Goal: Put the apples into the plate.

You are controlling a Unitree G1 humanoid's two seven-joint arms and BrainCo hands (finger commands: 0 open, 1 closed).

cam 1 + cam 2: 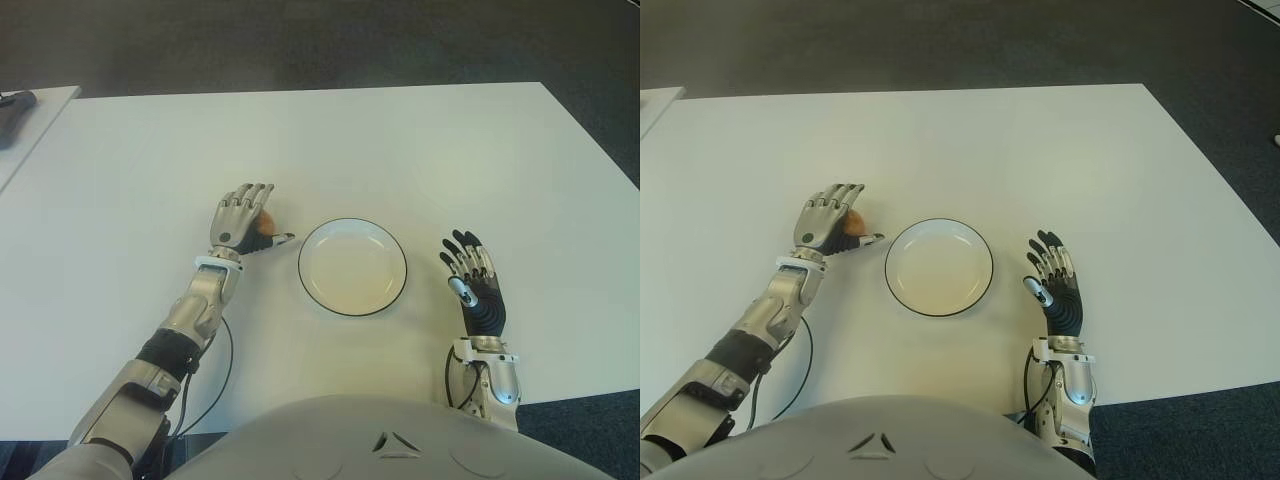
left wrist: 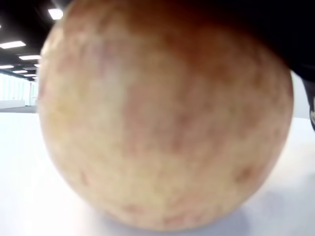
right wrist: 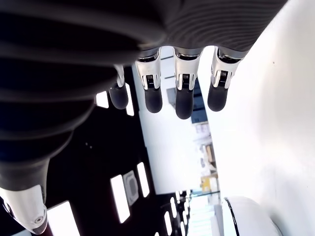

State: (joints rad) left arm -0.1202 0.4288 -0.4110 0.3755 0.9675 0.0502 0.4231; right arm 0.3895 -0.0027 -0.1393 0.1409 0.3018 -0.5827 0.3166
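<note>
One reddish-yellow apple (image 2: 162,118) sits on the white table (image 1: 400,150), just left of the empty white plate (image 1: 352,268) with a dark rim. My left hand (image 1: 250,205) is at the near side of the apple, fingers stretched past its side and thumb pointing toward the plate; only a sliver of the apple (image 1: 267,221) shows beside the palm. In the left wrist view the apple rests on the tabletop. My right hand (image 1: 470,265) shows right of the plate, palm facing it, its fingers (image 3: 182,103) spread and holding nothing.
A second white table (image 1: 30,140) with a dark object (image 1: 15,108) stands at the far left. A black cable (image 1: 222,360) loops beside my left forearm. Dark carpet surrounds the table, whose right edge runs past my right hand.
</note>
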